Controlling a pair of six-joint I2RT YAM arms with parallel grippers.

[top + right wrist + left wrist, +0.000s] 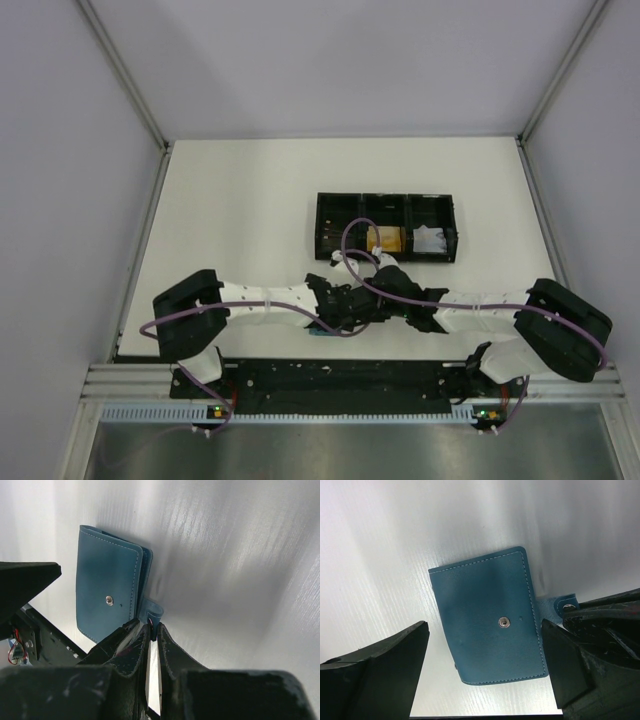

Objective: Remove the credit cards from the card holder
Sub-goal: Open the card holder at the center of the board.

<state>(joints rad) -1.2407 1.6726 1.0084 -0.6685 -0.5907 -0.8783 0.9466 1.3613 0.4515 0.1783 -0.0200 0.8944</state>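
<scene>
Right now the small teal-blue stitched two-leaf card holder (pixel 490 625) lies flat & folded shut on the white table (pixel 395 555), close to the table's near edge, approx mid-width. Outer face is up, w/ silver snap stud (pixel 504 622) showing. In the left wrist view its long axis runs top-to-bottom, a bit tilted. Its closing tab (pixel 152 614) sticks out sideways from one long edge, toward the right gripper.

Left gripper (pixel 485 630) is spread wide w/ one finger either side of the holder's long edges; can't tell if they touch it. Right gripper (pixel 154 630) is pinched tight on the tab.

Farther from the near edge sits the long black 3-compartment tray (pixel 340 205). An orange-gold packet lies in its mid compartment, and a white paper wad (pixel 430 238) in its right one.
</scene>
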